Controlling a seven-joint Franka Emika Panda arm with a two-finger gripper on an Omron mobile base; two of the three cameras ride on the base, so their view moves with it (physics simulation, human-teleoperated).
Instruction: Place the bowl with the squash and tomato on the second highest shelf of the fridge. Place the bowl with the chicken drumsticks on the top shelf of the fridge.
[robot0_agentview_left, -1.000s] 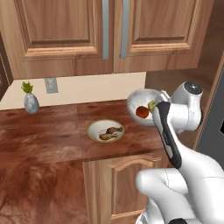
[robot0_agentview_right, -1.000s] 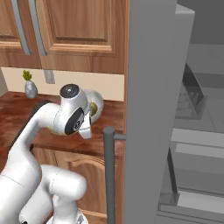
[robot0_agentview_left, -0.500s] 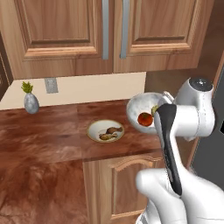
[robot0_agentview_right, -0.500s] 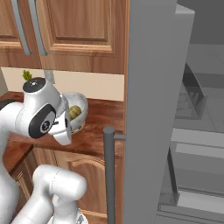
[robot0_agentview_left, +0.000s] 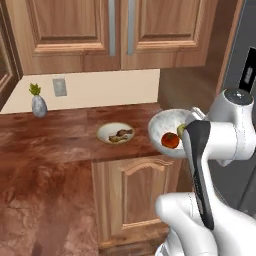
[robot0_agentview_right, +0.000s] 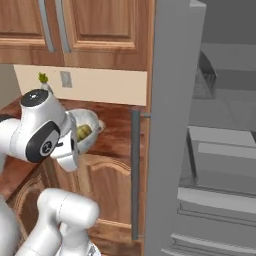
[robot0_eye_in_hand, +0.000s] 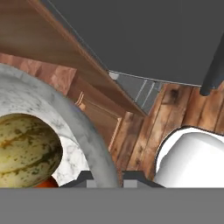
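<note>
**Now carrying the squash-and-tomato bowl toward the open fridge**

Left base view: the bowl with the squash and tomato is lifted clear of the counter, tipped toward the camera, with the tomato low inside it. The gripper itself is hidden behind the arm's dark link at the bowl's 3 o'clock rim; its jaws are drawn narrow, and I judge them pinched on that rim. The bowl with the chicken drumsticks sits on the counter at 9 o'clock from the lifted bowl, well apart, untouched.

Right base view: the bowl pokes out at 3 o'clock from the wrist, the squash showing inside. The fridge stands open at 3 o'clock of the bowl, its door edge and handle between the bowl and the shelves.

Hand view: the bowl's marbled wall curves from 9 o'clock to the finger tips at 6 o'clock, squash nestled inside.

By my judgement the first delivery is mid-transit. Next the arm must swing round the door edge, level the bowl, and reach the second-highest shelf.
</note>
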